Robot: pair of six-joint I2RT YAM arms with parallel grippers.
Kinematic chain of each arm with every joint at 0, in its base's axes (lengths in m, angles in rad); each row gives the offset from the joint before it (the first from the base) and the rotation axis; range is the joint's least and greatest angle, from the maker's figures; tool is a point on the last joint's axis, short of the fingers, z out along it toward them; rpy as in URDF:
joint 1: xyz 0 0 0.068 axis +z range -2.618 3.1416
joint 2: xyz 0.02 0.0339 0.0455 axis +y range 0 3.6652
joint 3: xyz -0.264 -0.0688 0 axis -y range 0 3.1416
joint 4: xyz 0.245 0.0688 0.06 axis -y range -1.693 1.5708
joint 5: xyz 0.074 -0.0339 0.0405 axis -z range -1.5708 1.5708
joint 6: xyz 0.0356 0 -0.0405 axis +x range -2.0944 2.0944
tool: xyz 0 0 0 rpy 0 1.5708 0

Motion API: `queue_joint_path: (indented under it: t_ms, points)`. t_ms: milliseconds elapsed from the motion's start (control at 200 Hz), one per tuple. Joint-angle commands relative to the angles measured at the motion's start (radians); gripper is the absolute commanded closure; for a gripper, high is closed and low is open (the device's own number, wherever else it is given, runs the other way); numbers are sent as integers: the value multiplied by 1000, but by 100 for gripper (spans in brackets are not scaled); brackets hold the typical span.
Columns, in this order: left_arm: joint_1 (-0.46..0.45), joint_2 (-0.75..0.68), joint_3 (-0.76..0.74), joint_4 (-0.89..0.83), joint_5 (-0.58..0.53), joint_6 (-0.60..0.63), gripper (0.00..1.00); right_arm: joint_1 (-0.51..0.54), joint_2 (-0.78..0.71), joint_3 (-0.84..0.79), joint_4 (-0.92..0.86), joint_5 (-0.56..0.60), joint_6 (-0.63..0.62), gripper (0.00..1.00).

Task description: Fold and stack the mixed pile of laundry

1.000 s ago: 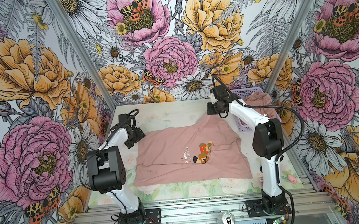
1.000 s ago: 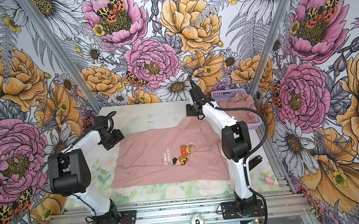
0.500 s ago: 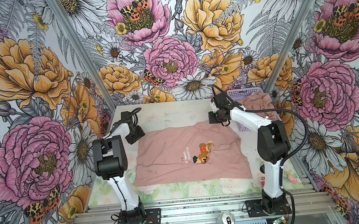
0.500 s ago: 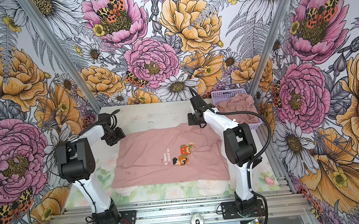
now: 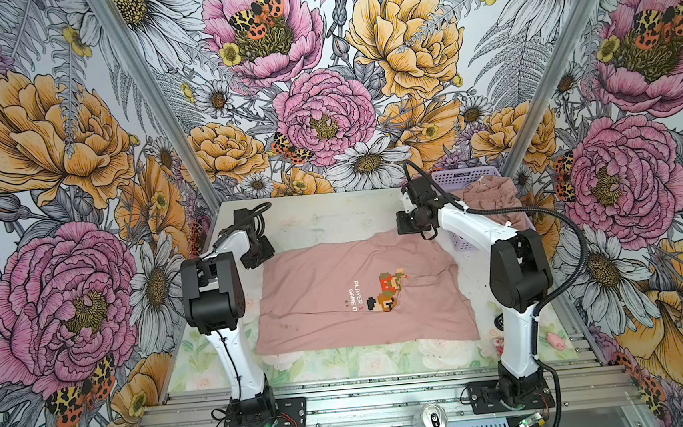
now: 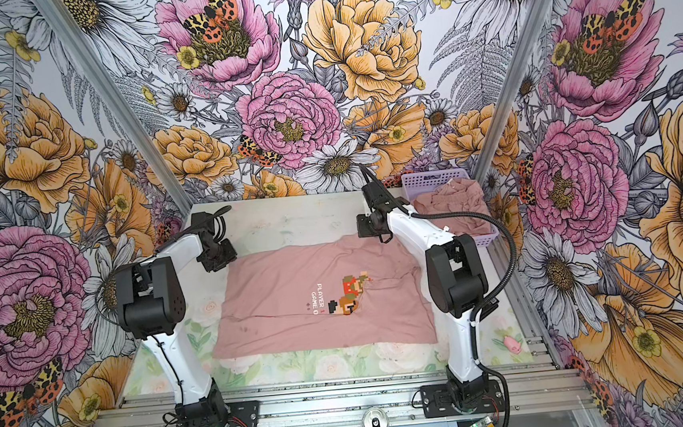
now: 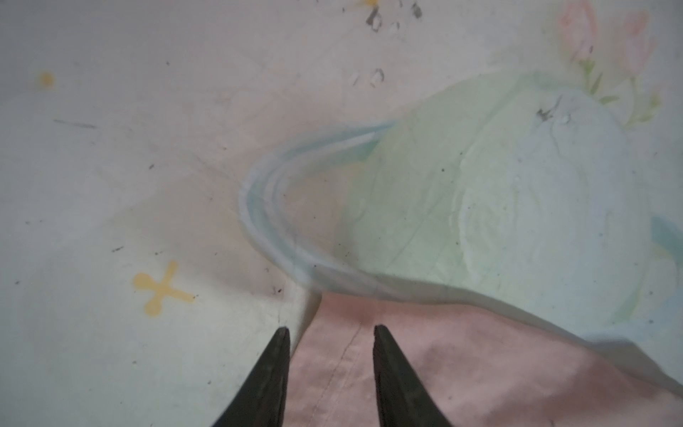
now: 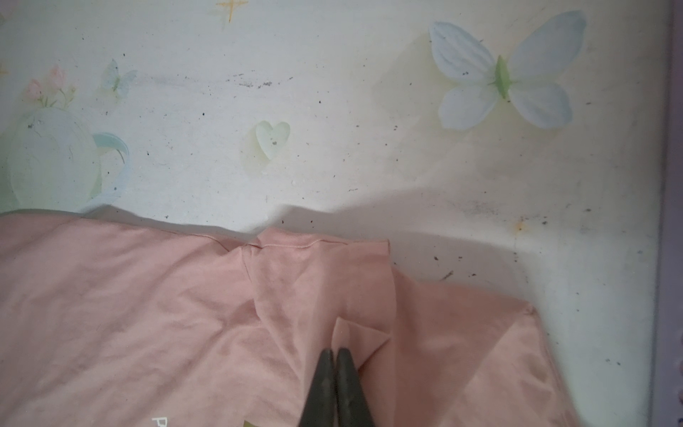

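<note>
The T-shirt (image 5: 362,292), dusty pink with a pixel figure and white lettering, lies spread print-up across the middle of the table (image 5: 323,216). It is mostly flat, with creases running toward its far-right corner. A second pink garment (image 5: 492,196) sits bunched in the lavender basket (image 5: 453,176) at the far right.

We find the right gripper (image 8: 336,351) pressed together on a small raised fold of the shirt near its far-right edge, where the cloth tents up at the tips. The left gripper (image 7: 330,329) stands spread over the far-left corner. One finger is over bare table, the other over cloth, and the stitched hem runs between them. It has no hold yet.

We judge the fabric light, thin and limp. It will not keep a shape, will sag between two holds and will carry creases along with it. It is neither fragile nor notably slippery. The hemmed corners are the soundest places to take hold, being doubled and stitched. A shallow pinch may catch only the top layer, and uneven lifting would skew the fold.
</note>
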Motion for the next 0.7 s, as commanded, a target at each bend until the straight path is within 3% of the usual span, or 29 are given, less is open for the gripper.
queue_joint_path:
  t_ms: [0,220,450,691]
  points:
    - [-3,33,34,22,-13,-14,64,9,-13,35,24,13,-4,100]
    - [-5,63,43,22,-13,-30,71,7,-8,41,24,15,-7,100]
    - [-19,33,40,22,-15,-37,100,7,-11,38,24,17,-13,100]
    - [-42,-139,-93,22,-12,-45,100,2,-69,-11,27,26,-25,100]
